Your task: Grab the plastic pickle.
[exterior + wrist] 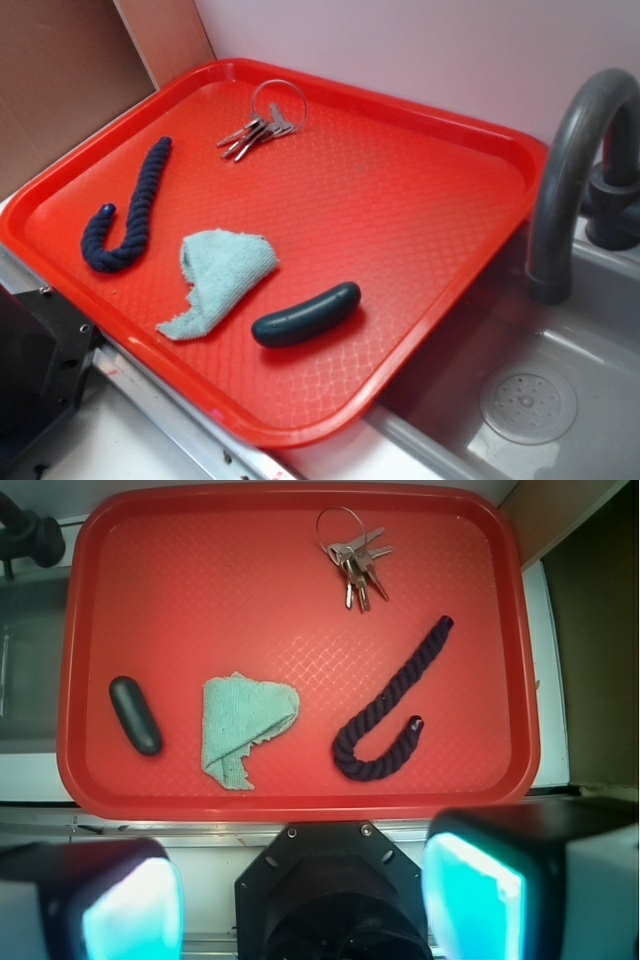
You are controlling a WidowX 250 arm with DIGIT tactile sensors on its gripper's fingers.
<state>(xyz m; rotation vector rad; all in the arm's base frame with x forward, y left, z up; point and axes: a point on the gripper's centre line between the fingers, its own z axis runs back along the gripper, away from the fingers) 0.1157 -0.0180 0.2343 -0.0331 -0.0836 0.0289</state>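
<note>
Red tray point(300, 520) below my claw point(300, 900), fingers apart, empty. Pickle point(135, 714) beside cloth point(245, 725), long axis running away from me.

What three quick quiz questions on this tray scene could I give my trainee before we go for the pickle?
1. True or false: the glossy dark green plastic pickle touches the crumpled light blue cloth.
2. On the red plastic tray, which lies nearest the bunch of metal keys on a ring: A) pickle B) cloth C) navy twisted rope piece?
3. In the wrist view, is anything held between the gripper fingers?

Key: 1 false, a gap shows; 2 C; 3 no, the jaws stand wide apart, short of the tray.
</note>
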